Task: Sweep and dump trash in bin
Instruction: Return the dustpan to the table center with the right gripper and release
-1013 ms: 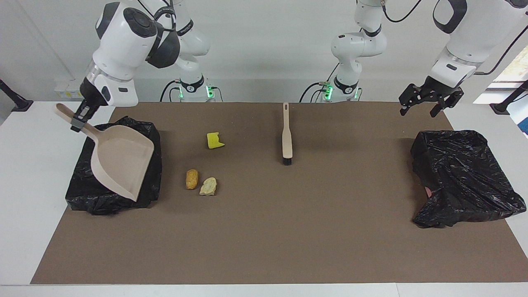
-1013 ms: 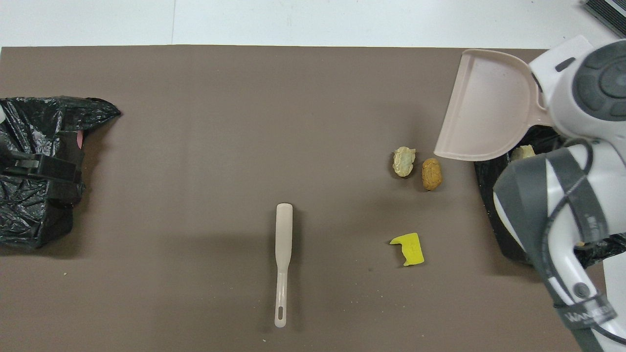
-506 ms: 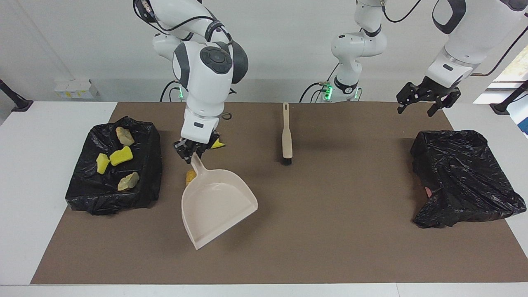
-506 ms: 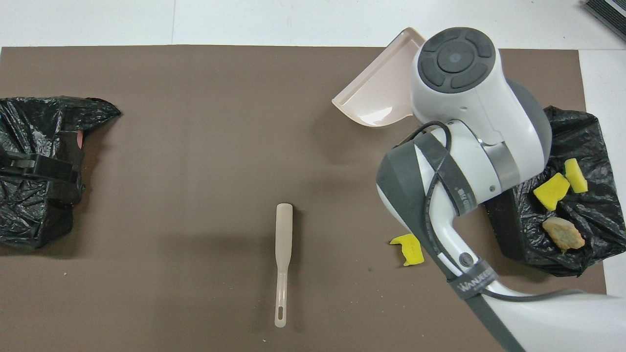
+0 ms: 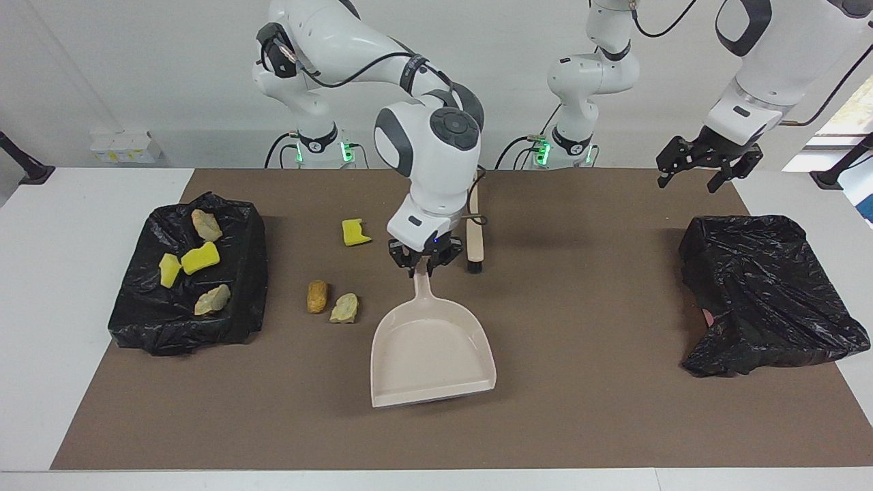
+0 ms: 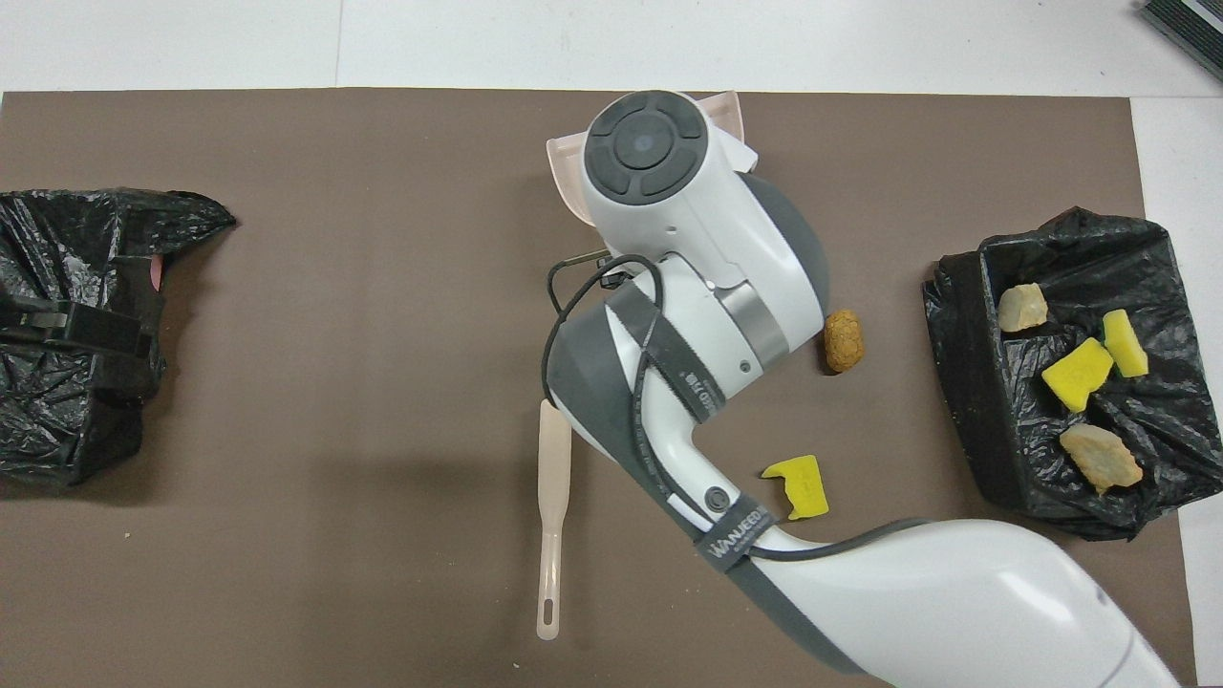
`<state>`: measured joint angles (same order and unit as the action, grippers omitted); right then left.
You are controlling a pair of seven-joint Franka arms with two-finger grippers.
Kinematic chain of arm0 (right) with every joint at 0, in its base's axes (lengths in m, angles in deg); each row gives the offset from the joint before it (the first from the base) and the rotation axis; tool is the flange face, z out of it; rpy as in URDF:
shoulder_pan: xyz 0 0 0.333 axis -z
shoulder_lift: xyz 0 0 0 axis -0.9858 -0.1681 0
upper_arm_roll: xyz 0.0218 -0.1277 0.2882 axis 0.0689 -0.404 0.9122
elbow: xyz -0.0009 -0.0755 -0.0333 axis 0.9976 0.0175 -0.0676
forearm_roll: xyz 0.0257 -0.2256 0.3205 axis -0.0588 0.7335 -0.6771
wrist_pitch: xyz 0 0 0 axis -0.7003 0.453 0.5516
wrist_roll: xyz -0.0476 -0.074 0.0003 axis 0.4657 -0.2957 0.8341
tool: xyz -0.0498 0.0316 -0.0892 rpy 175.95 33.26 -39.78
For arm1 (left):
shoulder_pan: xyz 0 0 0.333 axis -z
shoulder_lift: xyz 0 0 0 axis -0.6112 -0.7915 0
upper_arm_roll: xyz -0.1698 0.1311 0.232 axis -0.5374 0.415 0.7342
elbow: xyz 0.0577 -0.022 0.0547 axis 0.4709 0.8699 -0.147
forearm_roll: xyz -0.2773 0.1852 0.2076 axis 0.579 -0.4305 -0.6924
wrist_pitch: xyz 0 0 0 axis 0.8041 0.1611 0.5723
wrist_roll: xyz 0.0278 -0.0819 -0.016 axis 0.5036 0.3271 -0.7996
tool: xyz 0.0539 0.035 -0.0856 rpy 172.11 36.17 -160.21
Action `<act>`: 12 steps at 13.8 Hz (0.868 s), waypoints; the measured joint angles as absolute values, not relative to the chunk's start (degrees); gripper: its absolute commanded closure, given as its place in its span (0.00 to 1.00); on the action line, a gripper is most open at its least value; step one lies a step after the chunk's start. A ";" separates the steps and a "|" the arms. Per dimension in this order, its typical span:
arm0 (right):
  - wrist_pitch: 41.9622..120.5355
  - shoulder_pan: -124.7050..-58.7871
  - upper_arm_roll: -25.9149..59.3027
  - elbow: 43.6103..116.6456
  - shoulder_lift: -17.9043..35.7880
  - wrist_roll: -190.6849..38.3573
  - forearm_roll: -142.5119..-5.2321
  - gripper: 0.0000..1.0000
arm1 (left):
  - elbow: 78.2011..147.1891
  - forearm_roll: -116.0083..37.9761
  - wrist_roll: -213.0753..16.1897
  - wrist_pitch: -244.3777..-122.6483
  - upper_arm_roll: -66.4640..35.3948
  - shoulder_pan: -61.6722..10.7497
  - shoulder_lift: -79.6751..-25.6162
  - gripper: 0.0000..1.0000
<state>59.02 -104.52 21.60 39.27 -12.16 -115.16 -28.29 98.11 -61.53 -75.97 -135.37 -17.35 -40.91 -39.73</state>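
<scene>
Right gripper (image 5: 423, 267) clamps dustpan (image 5: 432, 354) handle mid-bench, beside brush (image 5: 473, 232). Left gripper (image 5: 702, 167) wide, waiting above black bag (image 5: 764, 293).

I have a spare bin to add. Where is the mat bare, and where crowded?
Bare: the brown mat between the dustpan and the empty black bin. Crowded: between the dustpan and the filled bin, where three scraps lie; the brush is nearby.
</scene>
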 measured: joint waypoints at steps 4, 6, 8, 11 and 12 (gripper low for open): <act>62.94 -107.78 21.60 36.21 -17.26 -123.36 -30.65 1.00 | 98.11 -61.53 -75.96 -135.35 -17.36 -40.91 -39.73 0.00; 64.79 -108.88 21.63 35.44 -18.97 -125.12 -31.77 1.00 | 98.11 -61.53 -75.96 -135.35 -17.35 -40.91 -39.73 0.00; 66.01 -109.63 21.63 35.04 -20.02 -126.46 -33.52 1.00 | 98.11 -61.53 -75.96 -135.35 -17.36 -40.92 -39.73 0.00; 67.10 -109.66 21.49 34.92 -20.27 -126.66 -35.84 1.00 | 98.11 -61.53 -75.96 -135.34 -17.35 -40.92 -39.73 0.00; 67.52 -109.65 21.44 34.92 -20.57 -126.67 -35.91 0.96 | 98.11 -61.53 -75.96 -135.34 -17.35 -40.92 -39.73 0.00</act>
<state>67.52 -109.65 21.44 34.92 -20.57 -126.67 -35.91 98.11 -61.53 -75.96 -135.34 -17.35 -40.92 -39.73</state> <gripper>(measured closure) 0.674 0.000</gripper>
